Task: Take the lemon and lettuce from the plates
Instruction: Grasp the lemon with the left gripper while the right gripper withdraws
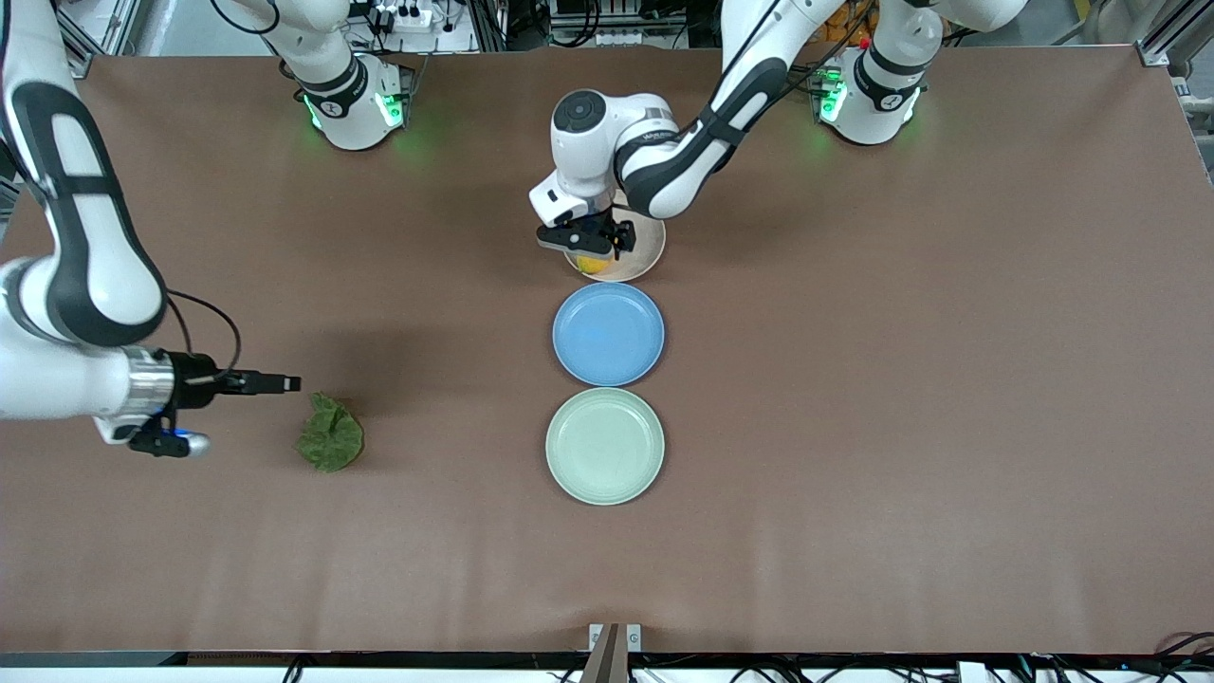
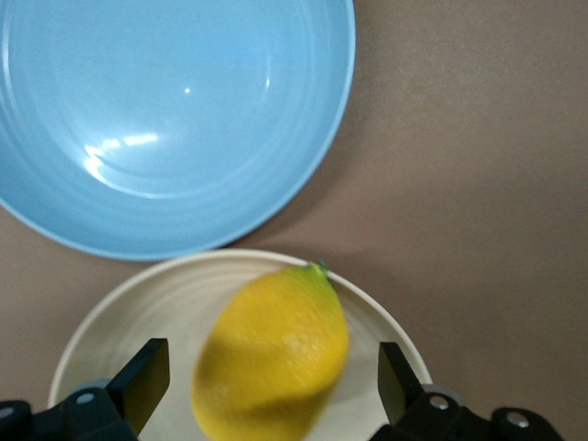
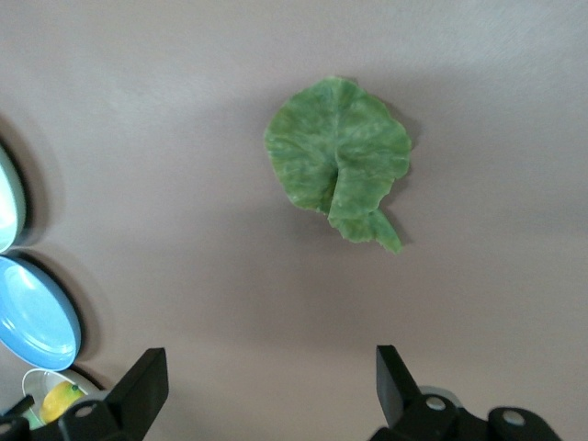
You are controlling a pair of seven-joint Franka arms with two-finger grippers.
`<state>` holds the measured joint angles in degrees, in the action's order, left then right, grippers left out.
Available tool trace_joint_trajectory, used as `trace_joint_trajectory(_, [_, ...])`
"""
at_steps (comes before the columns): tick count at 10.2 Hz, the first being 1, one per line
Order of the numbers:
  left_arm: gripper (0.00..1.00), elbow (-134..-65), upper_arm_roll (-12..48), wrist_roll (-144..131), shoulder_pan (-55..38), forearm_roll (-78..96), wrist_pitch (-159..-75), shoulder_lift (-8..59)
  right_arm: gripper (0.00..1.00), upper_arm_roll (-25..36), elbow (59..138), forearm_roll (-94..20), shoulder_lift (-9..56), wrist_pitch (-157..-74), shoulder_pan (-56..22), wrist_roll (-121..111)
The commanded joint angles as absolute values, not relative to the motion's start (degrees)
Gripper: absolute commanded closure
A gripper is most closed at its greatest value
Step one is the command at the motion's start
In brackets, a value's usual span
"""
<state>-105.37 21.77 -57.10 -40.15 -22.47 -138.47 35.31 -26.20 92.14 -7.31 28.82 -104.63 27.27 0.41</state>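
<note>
No legible writing appears. The left gripper (image 2: 271,372), jaws open, straddles the small oval yellow lemon (image 2: 273,363) on the round beige-pink plate (image 2: 175,303); the front view largely hides this. The right gripper (image 1: 285,383), jaws open, hangs beside the wrinkly dark green lettuce leaf (image 1: 330,433) on the brown counter (image 1: 901,427).

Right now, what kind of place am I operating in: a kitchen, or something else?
Most likely a robotics lab bench, not a kitchen: a bare brown table, metal frame rails and cabling at its edges, and the plates laid out in a row like test props.
</note>
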Motion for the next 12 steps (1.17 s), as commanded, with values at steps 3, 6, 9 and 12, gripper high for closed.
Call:
trace_joint_trajectory(3, [0.0, -104.59, 21.88, -53.7, -39.81, -23.73, -138.52, 36.03, 0.0, -26.72, 93.52, -1.32, 16.2, -99.33, 26.28, 1.05])
trace_joint_trajectory(6, [0.0, -104.59, 21.88, -55.45, -40.61, -23.47, -138.52, 37.26, 0.0, -26.54, 93.86, -1.14, 8.03, -96.16, 26.54, 2.29])
trace_joint_trajectory(9, [0.19, -104.41, 21.88, -54.85, -40.43, -23.55, -138.52, 37.97, 0.0, -26.72, 93.61, -0.35, 2.04, -93.0, 26.11, 6.39])
trace_joint_trajectory(12, [0.98, -103.54, 21.88, -54.67, -40.34, -23.47, -138.52, 38.41, 0.0, -28.12, 92.03, -0.44, 0.7, -90.27, 25.84, 10.55])
